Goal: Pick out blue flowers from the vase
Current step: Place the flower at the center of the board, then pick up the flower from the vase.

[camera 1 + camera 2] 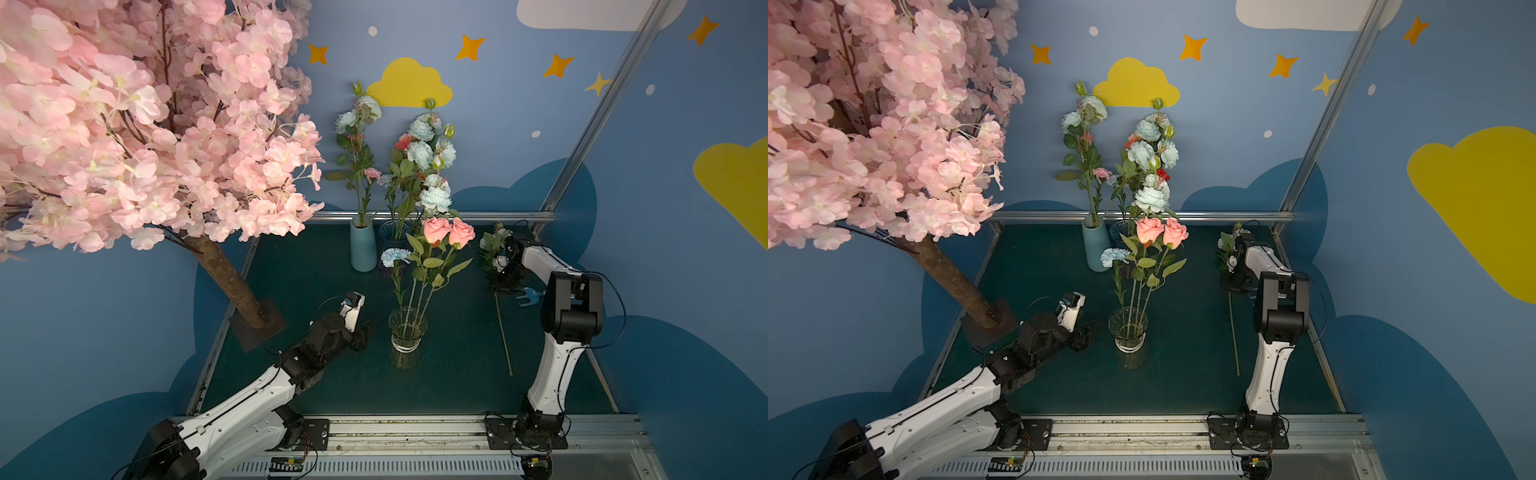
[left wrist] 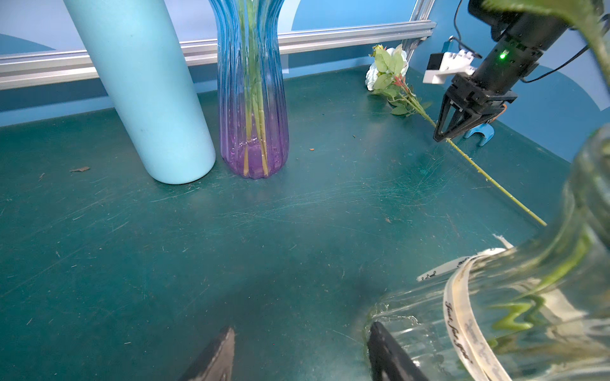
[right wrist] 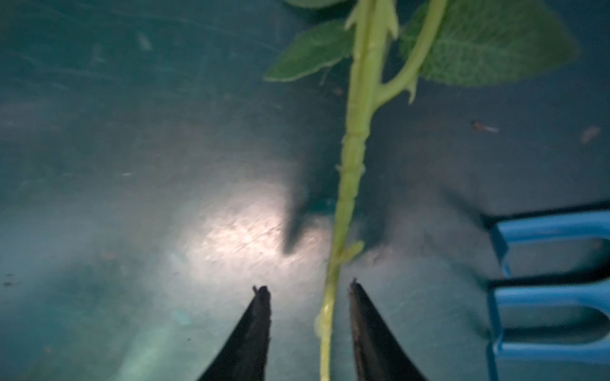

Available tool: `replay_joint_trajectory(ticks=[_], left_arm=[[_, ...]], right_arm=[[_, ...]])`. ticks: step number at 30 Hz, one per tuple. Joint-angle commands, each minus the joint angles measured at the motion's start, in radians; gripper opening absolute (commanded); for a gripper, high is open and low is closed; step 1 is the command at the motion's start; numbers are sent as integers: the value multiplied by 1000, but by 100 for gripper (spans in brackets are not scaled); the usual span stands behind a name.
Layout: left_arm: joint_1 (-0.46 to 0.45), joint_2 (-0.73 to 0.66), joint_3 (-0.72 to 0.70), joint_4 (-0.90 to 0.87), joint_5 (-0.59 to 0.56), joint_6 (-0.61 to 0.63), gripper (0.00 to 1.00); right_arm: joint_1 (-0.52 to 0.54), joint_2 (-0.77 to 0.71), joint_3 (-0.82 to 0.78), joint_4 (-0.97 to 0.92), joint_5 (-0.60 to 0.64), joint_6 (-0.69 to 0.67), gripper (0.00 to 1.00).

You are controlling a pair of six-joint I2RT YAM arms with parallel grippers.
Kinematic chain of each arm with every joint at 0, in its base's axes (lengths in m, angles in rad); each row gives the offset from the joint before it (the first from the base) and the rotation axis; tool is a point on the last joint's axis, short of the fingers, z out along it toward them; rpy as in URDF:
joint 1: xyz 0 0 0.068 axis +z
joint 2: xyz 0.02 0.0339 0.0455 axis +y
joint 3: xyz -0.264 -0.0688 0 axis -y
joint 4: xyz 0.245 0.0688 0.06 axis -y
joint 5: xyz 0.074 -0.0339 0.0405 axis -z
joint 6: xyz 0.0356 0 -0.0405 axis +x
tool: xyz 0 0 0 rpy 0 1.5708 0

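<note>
A: What sort of place is this?
B: Staged robot-lab booth. Cartoon cloud-and-star wall [image 1: 409,85], aluminium framing [image 1: 432,216], fake blossom tree [image 1: 124,124].
A: Why a lab?
B: Left arm [image 1: 241,399] and right arm [image 1: 552,374] bolted to a base rail [image 1: 407,432], exposed circuit board [image 1: 286,463], scratched green tabletop [image 1: 311,291].

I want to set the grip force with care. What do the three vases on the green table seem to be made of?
Clear vase: likely glass, glossy; see-through, with glints. Ribbed vase: likely tinted glass, blue fading to purple, translucent, shiny. Pale blue vase: opaque, matte, no reflections; perhaps ceramic or coated metal, I cannot tell.
</note>
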Motion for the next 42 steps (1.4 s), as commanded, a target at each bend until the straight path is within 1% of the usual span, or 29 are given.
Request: replay_joint_trajectory(ticks=[1,3,5,10,13,15,19,20,22,24,27,28,31,33,36,38,42], left_arm=[[4,-6,-8,13,0,-5,65],[5,4,-2,11,-1,-5,65],[6,15,5,7,-3,-5,65],[7,10,10,-1,-3,-6,65],[5,-49,-4,-25,-6,-9,64],[6,-107,2,-73,-5,-34,61],[4,-224,90,-212,68,-109,56],[3,-244,121,-235,93,-121,55],[0,-255,194,-285,141,-134,52],[-3,-226,281,-335,200,-143,51],[-4,-133,403,-375,290,-155,51],[-4,-92,437,-386,307,-156,52],[-4,28,513,-418,306,-158,51],[-1,81,536,-403,341,-173,51],[-1,112,533,-361,385,-206,51],[-1,115,530,-364,387,-213,51],[0,113,511,-370,389,-218,52]], right_arm=[[52,-187,-148,112,-33,23,51],[93,-297,-269,213,-34,39,51],[134,-399,-358,296,-62,48,51],[213,-578,-495,476,-147,64,50],[247,-658,-587,594,-186,88,48],[262,-706,-654,672,-198,109,45],[284,-782,-785,877,-244,155,41],[290,-796,-813,930,-242,166,39],[294,-812,-838,979,-242,174,37],[298,-812,-840,981,-236,171,36],[302,-811,-846,996,-239,172,34],[303,-811,-848,1003,-244,174,33],[309,-814,-851,1018,-248,174,32],[311,-815,-851,1026,-248,174,32],[311,-814,-851,1037,-248,174,32],[311,-811,-876,1046,-248,173,32],[312,-795,-877,1059,-256,180,32]])
